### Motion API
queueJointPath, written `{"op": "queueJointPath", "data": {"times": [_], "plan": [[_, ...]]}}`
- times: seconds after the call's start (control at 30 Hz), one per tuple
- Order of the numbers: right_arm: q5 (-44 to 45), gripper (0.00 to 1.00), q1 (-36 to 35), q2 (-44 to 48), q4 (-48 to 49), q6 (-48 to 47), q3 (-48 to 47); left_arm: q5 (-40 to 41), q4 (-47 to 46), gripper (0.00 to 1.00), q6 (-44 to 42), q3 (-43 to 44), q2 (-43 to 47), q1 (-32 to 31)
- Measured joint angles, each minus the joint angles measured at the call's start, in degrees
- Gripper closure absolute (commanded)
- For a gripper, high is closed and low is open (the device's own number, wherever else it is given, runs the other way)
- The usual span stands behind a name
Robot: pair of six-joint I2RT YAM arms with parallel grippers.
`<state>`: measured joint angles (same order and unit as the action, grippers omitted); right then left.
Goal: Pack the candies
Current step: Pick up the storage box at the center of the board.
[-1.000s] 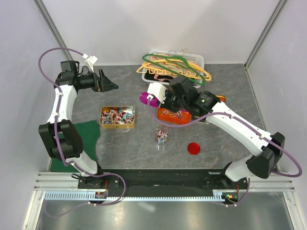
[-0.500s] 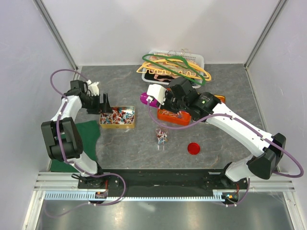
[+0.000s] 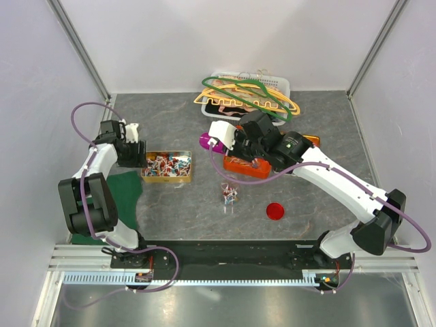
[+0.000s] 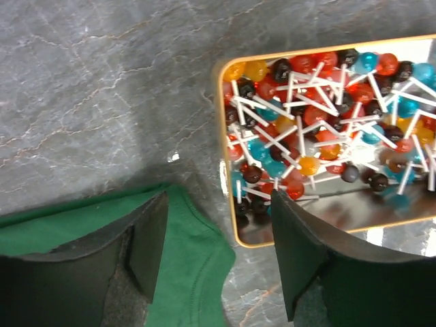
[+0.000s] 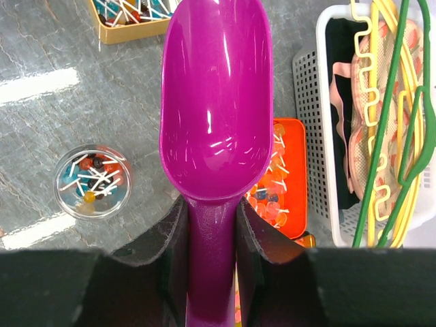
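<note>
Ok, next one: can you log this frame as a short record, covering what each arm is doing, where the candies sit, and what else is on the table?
left gripper: jaws open, one over a corner of the gold tin, the other over the green cloth
right gripper: shut on the purple scoop handle, bowl empty
candies: mostly in the tin, some in the glass jar and the orange tray
red lid: on the table, apart from the jar
white basket: holds hangers
</note>
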<state>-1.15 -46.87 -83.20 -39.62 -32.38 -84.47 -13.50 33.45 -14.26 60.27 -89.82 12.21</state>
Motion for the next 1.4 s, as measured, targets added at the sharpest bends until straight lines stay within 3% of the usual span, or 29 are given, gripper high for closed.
{"op": "queueJointPath", "data": {"times": [0.2,1.0,1.23,1.4], "plan": [[0.0,1.00,-0.2,0.0,0.0,0.0,0.4,3.0,-1.3,0.61,-0.4,-0.7,0.0,0.2],[0.0,1.00,-0.3,-0.2,0.0,-0.1,0.4,-0.1,-5.1,0.61,-0.3,-2.8,-0.4,0.2],[0.0,1.00,-0.3,-0.2,0.0,-0.3,0.4,1.2,-6.3,0.74,-0.4,-3.5,-0.5,0.2],[0.0,1.00,-0.6,-0.2,0.0,-0.3,0.4,2.1,-8.1,0.77,-0.4,-4.8,-0.6,0.0]]}}
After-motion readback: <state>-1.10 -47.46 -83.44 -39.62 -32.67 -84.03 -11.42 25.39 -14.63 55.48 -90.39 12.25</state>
